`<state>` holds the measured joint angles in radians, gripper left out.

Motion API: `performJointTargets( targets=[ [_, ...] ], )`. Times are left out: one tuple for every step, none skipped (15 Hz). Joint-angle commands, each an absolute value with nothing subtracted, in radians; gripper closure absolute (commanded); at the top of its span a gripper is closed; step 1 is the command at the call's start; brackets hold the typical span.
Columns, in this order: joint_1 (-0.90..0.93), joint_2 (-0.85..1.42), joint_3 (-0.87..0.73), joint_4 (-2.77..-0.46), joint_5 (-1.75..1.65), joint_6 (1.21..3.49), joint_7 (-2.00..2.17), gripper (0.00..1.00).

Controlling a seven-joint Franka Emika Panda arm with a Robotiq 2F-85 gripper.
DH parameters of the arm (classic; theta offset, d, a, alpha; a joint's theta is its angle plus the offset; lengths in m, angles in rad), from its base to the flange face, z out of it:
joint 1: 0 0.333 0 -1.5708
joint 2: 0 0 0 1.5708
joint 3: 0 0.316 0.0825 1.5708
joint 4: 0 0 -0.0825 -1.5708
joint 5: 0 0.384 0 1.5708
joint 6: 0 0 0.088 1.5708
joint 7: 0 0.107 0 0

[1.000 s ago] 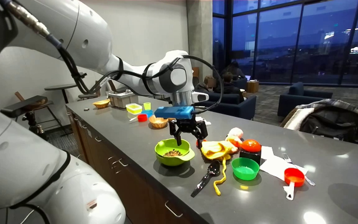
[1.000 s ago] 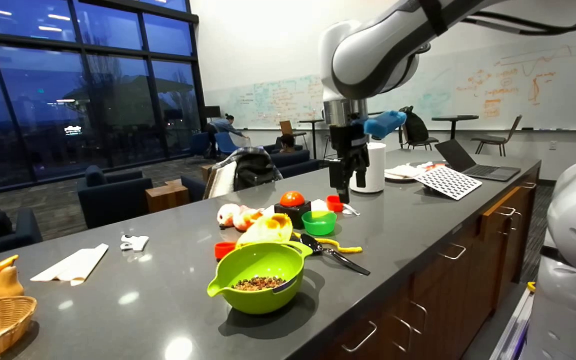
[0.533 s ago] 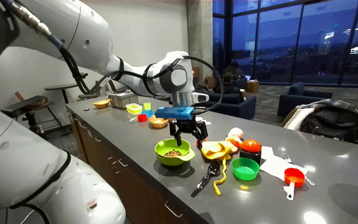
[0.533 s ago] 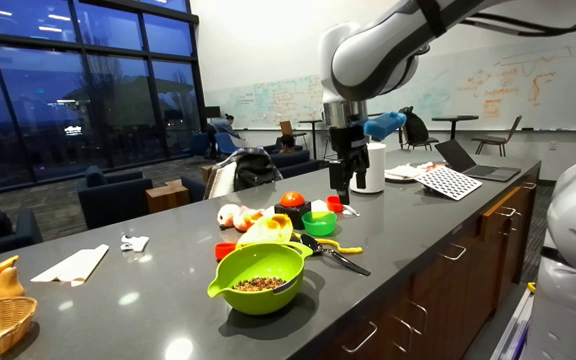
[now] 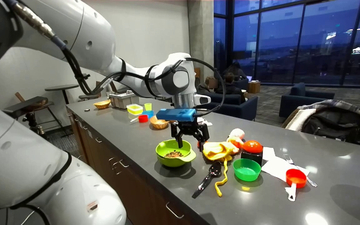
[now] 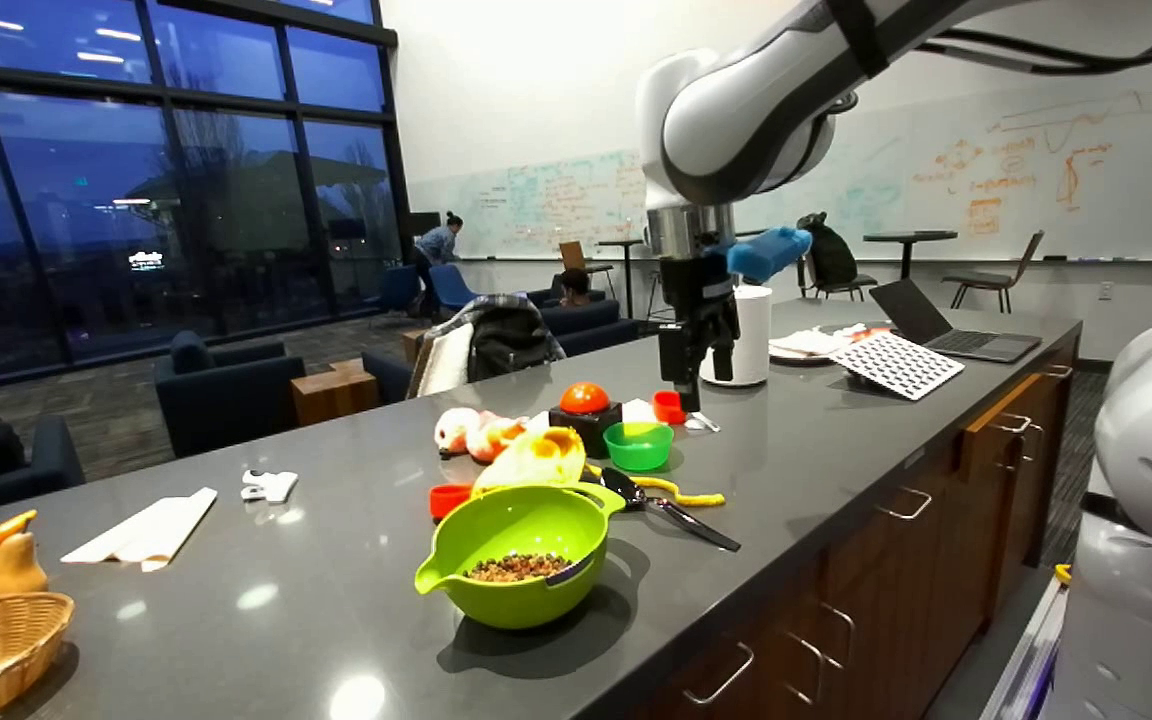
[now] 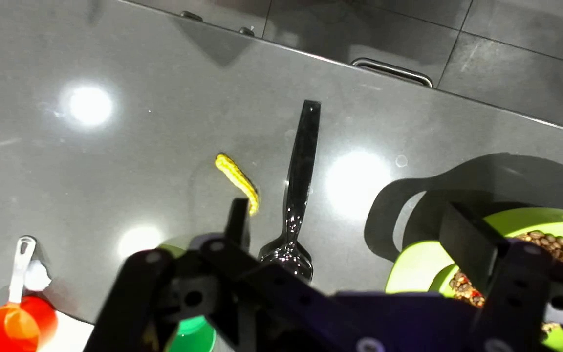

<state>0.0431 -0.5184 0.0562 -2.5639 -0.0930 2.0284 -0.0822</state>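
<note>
We see the gripper (image 5: 191, 147) hanging in mid-air near the centre of an exterior view, its jaws spread wide with nothing between them, above the counter (image 5: 130, 134). Below it the black spoon (image 7: 303, 168) lies flat; in the wrist view we find it at the middle of the frame, handle end toward the top, its scoop partly hidden by the gripper. The green bowl (image 6: 511, 608) stands upright near the spoon, at the lower right of the wrist view, where a jaw covers part of it. At lower centre of an exterior view we make out small brown and reddish bits (image 6: 516, 567) inside.

Left of the spoon in the wrist view we see a yellow cord (image 7: 236, 176); in an exterior view it trails down from a crumpled yellow cloth (image 5: 217, 150), right of centre. Farther right there, we see a green cup (image 5: 246, 175) just beside a black block (image 5: 250, 157) topped by an orange-red dome (image 5: 252, 146). Toward the lower right sits a red measuring cup (image 5: 296, 178) near white paper (image 5: 277, 167). A wicker basket (image 6: 26, 672) fills the lower left corner of an exterior view.
</note>
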Motion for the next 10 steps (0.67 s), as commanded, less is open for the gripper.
performJointTargets(
  targets=[
    [0.052, -0.458, 0.027, -2.551, -0.074, 2.049, -0.109, 0.0],
    [0.053, -0.44, 0.02, -2.549, -0.066, 2.054, -0.117, 0.0],
    [0.053, -0.421, 0.014, -2.547, -0.058, 2.058, -0.125, 0.0],
    [0.054, -0.4, 0.007, -2.547, -0.047, 2.068, -0.137, 0.0],
    [0.055, -0.383, 0.0, -2.544, -0.036, 2.072, -0.151, 0.0],
    [0.054, -0.368, -0.005, -2.543, -0.023, 2.079, -0.16, 0.0],
    [0.054, -0.348, -0.011, -2.542, -0.008, 2.088, -0.175, 0.0],
    [0.054, -0.332, -0.016, -2.539, 0.006, 2.091, -0.189, 0.0],
    [0.053, -0.315, -0.019, -2.537, 0.019, 2.096, -0.197, 0.0],
    [0.052, -0.3, -0.023, -2.536, 0.034, 2.103, -0.21, 0.0]
  ],
)
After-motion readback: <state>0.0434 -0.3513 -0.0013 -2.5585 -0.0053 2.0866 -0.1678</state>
